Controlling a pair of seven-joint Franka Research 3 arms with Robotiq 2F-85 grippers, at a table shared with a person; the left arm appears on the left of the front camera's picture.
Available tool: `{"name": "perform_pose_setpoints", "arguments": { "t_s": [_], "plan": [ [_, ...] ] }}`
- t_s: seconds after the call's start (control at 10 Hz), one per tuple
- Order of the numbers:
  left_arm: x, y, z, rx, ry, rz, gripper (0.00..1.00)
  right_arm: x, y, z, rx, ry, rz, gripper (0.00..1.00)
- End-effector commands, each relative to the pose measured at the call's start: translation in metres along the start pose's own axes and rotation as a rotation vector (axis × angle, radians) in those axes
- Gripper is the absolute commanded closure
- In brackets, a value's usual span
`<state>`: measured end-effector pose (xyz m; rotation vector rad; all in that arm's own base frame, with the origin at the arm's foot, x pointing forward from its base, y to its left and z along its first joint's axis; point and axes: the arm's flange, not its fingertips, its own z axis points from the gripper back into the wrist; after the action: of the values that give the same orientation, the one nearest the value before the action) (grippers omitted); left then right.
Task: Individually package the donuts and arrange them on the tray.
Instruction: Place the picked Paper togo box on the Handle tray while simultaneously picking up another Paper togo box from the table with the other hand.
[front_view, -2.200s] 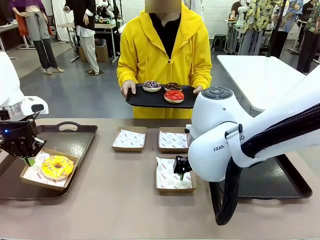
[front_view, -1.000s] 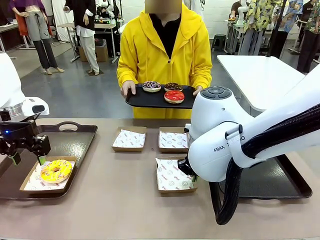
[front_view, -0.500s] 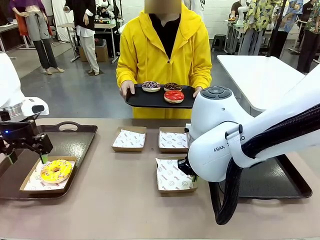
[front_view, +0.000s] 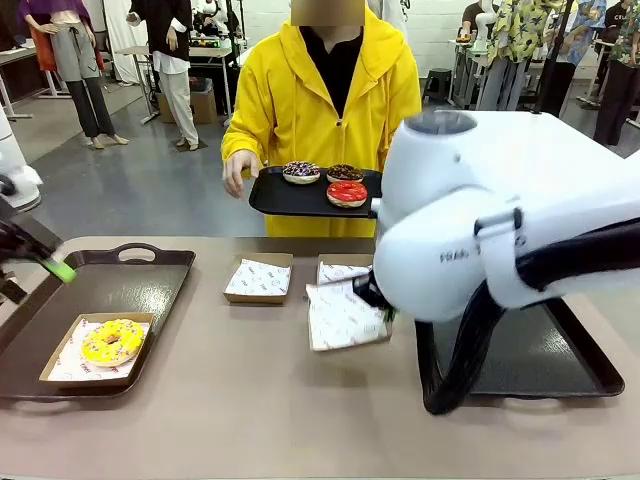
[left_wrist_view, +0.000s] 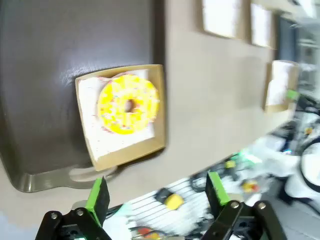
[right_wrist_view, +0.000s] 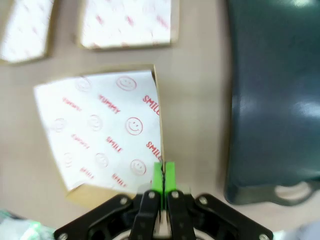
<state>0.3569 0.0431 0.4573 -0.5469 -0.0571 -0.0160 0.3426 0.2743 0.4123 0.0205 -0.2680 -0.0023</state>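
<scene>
- Left gripper (left_wrist_view: 156, 192): in its wrist feed the jaws stand wide apart with nothing between the green pads. In the front feed it sits at nine o'clock, mostly cut off by the frame edge.
- Yellow donut (front_view: 113, 341): it lies in a paper-lined box (front_view: 65, 365) on the left tray (front_view: 140, 280), around eight o'clock. The wrist feed is blurred, so I can't read the sprinkles.
- Right gripper (right_wrist_view: 163, 172): pads are pinched on the side wall of an empty lined box (right_wrist_view: 100, 140), which sits tilted. In the front feed my right arm hides the gripper.
- Person at twelve o'clock holds a black tray (front_view: 280, 203) carrying the red donut (front_view: 347, 193) and the chocolate donuts (front_view: 302, 172). Its three o'clock end is hidden behind the arm.
- Spare boxes (front_view: 258, 278) sit mid-table. The one toward three o'clock is partly covered.
- Right tray (front_view: 560, 350): largely blocked by the arm.
</scene>
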Motion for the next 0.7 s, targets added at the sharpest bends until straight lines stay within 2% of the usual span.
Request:
{"name": "perform_pose_setpoints", "arguments": {
  "t_s": [0.0, 0.2, 0.4, 0.6],
  "plan": [
    [-0.003, 0.037, 0.037, -0.304, -0.026, 0.037, 0.00, 0.026, -0.002, 0.035, 0.013, -0.027, -0.034, 1.00],
    [-0.012, 0.072, 0.056, -0.507, -0.054, 0.087, 0.00, 0.063, 0.003, 0.067, 0.025, -0.025, -0.053, 1.00],
    [-0.022, 0.108, 0.058, -0.621, -0.085, 0.182, 0.00, 0.099, 0.010, 0.084, 0.052, -0.013, -0.061, 1.00],
    [-0.030, 0.135, 0.058, -0.701, -0.106, 0.171, 0.00, 0.121, 0.019, 0.082, 0.076, -0.001, -0.044, 1.00]
  ]
}}
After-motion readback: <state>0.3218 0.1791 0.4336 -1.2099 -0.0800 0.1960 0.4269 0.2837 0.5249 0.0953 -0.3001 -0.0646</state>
